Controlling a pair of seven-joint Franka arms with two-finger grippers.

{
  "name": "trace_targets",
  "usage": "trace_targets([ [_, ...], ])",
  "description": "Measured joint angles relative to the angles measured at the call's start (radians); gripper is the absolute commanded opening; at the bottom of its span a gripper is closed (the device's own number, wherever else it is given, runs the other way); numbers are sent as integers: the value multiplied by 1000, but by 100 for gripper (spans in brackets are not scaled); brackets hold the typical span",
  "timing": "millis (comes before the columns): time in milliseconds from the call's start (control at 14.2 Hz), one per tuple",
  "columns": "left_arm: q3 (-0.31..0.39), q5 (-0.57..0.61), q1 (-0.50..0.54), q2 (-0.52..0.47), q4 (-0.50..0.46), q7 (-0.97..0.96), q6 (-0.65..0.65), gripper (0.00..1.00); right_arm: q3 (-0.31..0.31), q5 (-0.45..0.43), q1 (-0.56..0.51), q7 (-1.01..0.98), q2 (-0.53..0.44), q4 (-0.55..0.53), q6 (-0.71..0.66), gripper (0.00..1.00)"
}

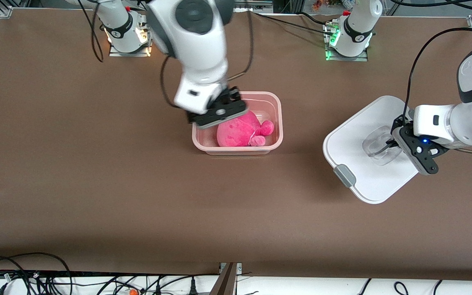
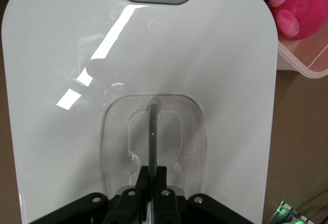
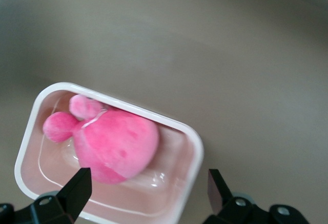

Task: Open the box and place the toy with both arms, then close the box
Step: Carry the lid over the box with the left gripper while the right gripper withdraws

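Box (image 1: 277, 123) sits open near the middle of the brown worktop (image 1: 96, 172), lid off. Toy (image 1: 238, 130) lies inside the box, on its side, ears toward the left arm's end of the worktop; it fills much of the tub.

Right end effector (image 1: 219, 112) is over the box, above the end of it that lies toward the right arm's end, well above the toy. In the right wrist view its two fingers (image 3: 77, 188) stand wide apart with nothing between them; the toy (image 3: 115, 144) and the box rim (image 3: 197, 147) show below, clear of the pads.

Lid (image 1: 359, 135) is toward the left arm's end of the worktop, well apart from the box, tilted in the front view. One grey clip (image 1: 345, 175) shows at its edge nearest the front camera.

Left end effector (image 1: 391, 145) is at the lid's clear handle (image 1: 377, 143). In the left wrist view the fingers (image 2: 152, 178) are pressed together on the thin centre bar of the handle (image 2: 152, 131), gripping the lid.
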Motion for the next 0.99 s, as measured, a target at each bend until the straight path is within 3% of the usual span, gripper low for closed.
trace_targets([
  [212, -9, -8, -81, 23, 0, 5, 21, 0, -40, 63, -76, -9, -107, -67, -45, 100],
  [635, -15, -10, -352, 71, -1, -2, 103, 0, -285, 103, -90, -195, -410, -406, -70, 100],
  [988, -14, -10, -527, 139, -6, -13, 185, 0, -412, 72, -90, -309, -532, -491, -138, 100],
])
